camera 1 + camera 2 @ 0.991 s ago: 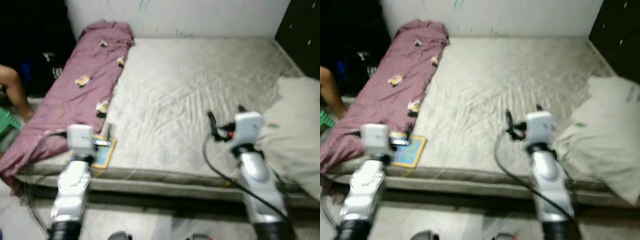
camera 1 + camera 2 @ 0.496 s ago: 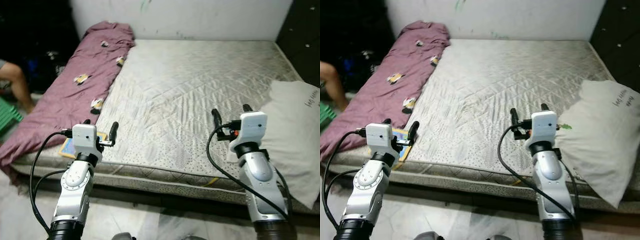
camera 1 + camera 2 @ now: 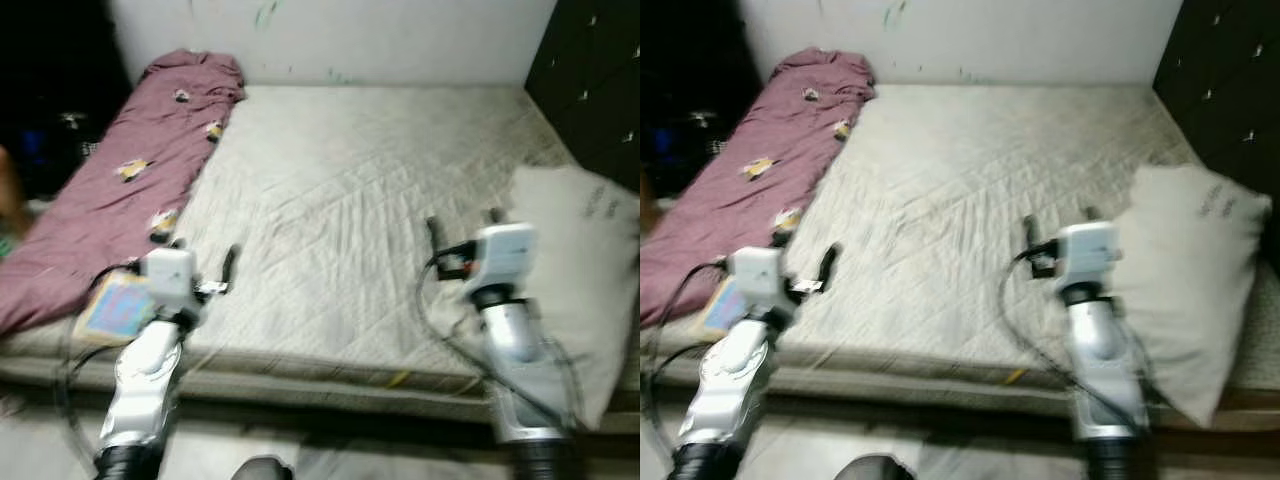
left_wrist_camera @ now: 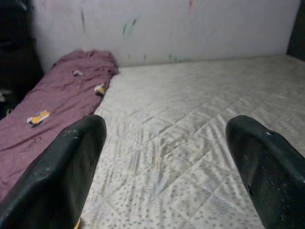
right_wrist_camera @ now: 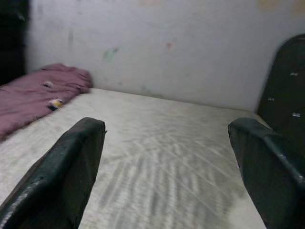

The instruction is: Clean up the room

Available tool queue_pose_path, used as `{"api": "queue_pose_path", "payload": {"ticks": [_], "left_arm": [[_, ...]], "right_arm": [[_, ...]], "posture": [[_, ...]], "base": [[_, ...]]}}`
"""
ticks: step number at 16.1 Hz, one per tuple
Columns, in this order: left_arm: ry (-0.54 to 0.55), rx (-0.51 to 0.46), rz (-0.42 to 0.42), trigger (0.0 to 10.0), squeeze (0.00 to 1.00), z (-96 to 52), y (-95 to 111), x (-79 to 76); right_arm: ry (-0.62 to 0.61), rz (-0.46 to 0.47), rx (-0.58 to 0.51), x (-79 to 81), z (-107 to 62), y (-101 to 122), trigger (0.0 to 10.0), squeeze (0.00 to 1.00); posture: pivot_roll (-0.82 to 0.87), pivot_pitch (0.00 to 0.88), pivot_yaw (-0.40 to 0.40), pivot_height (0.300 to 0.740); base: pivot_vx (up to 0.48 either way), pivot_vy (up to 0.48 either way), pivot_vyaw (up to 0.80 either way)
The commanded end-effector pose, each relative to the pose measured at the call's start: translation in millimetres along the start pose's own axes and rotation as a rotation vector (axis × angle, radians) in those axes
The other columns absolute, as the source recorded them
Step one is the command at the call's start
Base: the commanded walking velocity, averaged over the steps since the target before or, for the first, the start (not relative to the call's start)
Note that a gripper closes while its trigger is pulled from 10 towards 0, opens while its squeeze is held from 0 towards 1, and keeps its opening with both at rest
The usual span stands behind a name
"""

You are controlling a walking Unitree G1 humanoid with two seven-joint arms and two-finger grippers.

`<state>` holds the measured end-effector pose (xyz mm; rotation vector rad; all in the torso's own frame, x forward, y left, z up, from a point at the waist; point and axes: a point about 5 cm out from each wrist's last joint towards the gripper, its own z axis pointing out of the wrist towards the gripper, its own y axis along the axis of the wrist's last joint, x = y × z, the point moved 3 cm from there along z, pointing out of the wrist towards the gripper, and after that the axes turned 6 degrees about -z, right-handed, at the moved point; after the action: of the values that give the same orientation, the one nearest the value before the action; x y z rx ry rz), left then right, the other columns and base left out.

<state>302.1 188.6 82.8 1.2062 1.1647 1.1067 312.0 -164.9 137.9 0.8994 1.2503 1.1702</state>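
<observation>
White wall (image 3: 400,40) stands behind a bare quilted mattress (image 3: 350,200) that takes most of the scene, and the head views are a little blurred. Along the mattress's left edge lies a maroon blanket (image 3: 120,190) with small yellow prints, and near its front end a flat colourful book (image 3: 112,308) rests at the mattress corner. A pale pillow (image 3: 1185,270) lies at the right side, beside a dark tufted panel (image 3: 1230,90). The left gripper (image 3: 200,262) hovers over the front edge just beside the book, and the right gripper (image 3: 460,228) over the mattress near the pillow. Both wrist views show the fingers (image 4: 71,162) spread wide with nothing between them, which the head views cannot show clearly.
</observation>
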Motion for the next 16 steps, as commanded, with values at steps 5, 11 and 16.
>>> {"api": "queue_pose_path", "payload": {"ticks": [5,11,16], "left_arm": [[0.046,0.020,0.031,10.0,0.00,6.1,0.8,1.8],[0.087,-0.007,0.061,10.0,0.00,10.4,12.0,16.1],[0.075,0.019,0.060,10.0,0.00,0.2,2.2,9.0]], "right_arm": [[-0.020,-0.017,0.003,-7.7,0.2,0.3,10.0,0.00],[-0.016,-0.007,-0.011,1.4,3.3,6.4,10.0,0.00],[-0.025,0.001,0.007,-0.6,-3.1,0.2,10.0,0.00]], "posture": [[-0.09,0.000,0.029,0.740],[-0.07,0.000,0.036,0.740],[-0.08,0.000,0.043,0.740]], "base": [[0.120,0.000,0.00],[0.000,0.000,-0.69],[0.000,0.000,0.00]]}}
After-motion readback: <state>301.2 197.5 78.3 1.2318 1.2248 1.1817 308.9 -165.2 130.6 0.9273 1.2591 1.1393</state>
